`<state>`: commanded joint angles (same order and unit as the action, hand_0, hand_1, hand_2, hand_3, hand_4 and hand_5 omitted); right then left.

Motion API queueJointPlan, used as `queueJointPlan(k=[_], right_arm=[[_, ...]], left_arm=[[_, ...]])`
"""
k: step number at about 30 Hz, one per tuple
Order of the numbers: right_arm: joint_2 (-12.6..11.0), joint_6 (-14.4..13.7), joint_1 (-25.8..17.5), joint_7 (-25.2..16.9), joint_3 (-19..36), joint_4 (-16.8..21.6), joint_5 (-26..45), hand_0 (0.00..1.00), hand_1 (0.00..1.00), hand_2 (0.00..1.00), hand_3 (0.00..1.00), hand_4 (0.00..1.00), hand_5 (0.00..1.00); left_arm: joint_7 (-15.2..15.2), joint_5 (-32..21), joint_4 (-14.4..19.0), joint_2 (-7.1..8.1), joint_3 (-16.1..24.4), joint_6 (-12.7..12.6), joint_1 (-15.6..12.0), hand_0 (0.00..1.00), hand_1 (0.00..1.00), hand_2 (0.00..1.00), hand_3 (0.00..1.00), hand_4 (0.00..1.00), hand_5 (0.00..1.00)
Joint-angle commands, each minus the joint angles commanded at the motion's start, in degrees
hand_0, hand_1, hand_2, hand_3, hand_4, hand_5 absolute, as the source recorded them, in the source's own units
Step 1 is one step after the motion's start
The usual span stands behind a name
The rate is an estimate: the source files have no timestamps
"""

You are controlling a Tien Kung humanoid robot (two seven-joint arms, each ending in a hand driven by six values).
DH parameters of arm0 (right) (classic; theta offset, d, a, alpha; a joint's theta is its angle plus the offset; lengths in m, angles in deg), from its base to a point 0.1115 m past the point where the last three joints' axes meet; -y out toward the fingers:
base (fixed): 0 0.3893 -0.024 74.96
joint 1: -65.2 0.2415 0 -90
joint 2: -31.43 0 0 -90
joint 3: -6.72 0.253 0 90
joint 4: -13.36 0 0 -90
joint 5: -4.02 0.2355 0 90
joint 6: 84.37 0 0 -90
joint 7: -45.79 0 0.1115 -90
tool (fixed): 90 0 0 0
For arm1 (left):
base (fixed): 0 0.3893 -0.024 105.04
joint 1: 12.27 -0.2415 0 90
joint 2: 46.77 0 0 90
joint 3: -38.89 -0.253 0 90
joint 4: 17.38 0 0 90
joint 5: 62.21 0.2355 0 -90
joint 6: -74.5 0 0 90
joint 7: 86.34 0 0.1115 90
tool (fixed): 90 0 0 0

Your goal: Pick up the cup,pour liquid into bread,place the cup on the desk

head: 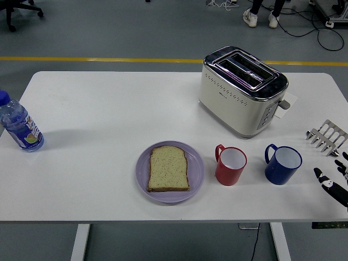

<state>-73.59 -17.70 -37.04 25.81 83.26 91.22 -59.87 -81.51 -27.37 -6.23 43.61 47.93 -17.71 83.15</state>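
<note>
A slice of bread (169, 169) lies flat on a lilac plate (197, 175) near the table's front edge. Right of the plate stands a red cup (230, 166), upright, handle to its left. A blue cup (282, 164) stands upright further right, handle also on its left. My right hand (333, 180) enters at the right edge, fingers spread and holding nothing, a short gap right of the blue cup. My left arm does not show.
A cream toaster (242, 91) sits behind the cups. A metal toast rack (328, 137) stands at the right edge, just behind my hand. A water bottle (19, 125) stands at the far left. A person's feet (260, 18) show on the floor beyond.
</note>
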Motion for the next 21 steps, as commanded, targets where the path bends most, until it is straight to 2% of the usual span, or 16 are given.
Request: queueJointPlan(k=[8,15,21], right_arm=[[-0.3,-0.6,-0.3,-0.6,-3.2,0.1,0.1,0.937,0.876,0.973,0.998,0.948,0.106],[2.4,-2.2,2.8,-2.1,-6.4,-3.0,0.1,0.942,0.878,0.974,0.998,0.970,0.093],[3.2,-2.1,5.3,-2.7,-8.2,-5.0,0.9,0.945,0.878,0.975,0.998,0.971,0.094]], left_arm=[[0.0,0.1,0.0,0.10,0.4,0.0,0.3,0.635,0.645,0.656,0.547,0.320,0.843],[0.0,0.2,0.1,0.08,0.8,0.0,0.8,0.637,0.645,0.656,0.546,0.320,0.843],[0.0,0.1,0.1,0.07,0.9,0.1,1.0,0.638,0.645,0.655,0.546,0.320,0.843]])
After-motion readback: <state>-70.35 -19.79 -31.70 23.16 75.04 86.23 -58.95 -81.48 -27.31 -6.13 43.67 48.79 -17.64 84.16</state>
